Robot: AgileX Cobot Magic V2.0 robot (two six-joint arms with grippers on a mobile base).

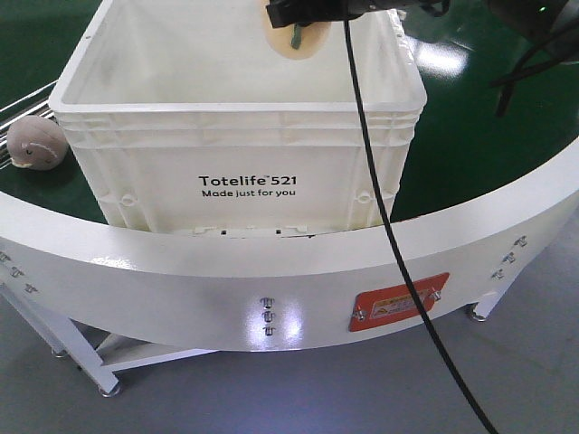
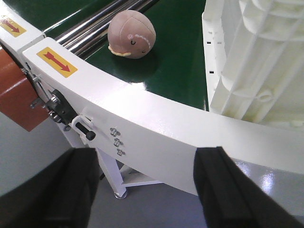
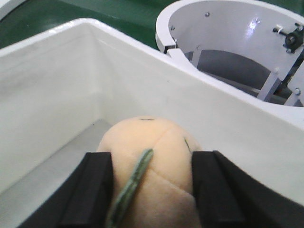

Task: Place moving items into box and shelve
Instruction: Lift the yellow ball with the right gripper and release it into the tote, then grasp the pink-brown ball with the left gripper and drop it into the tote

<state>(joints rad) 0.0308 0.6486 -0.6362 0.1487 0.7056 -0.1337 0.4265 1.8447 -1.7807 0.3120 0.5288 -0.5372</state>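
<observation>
Pink-grey plush ball (image 1: 36, 143) sits far left on the green belt (image 2: 175, 61), near the box (image 1: 244, 172) but outside it. The left gripper (image 2: 147, 190) hangs spread and empty outside the white conveyor rim (image 2: 156, 118), so that's the nearer arm for it. Moving right, the right gripper (image 3: 149, 190) pinches the yellow ball (image 3: 156, 142) over the box's open inside. The drop looks straight down.
</observation>
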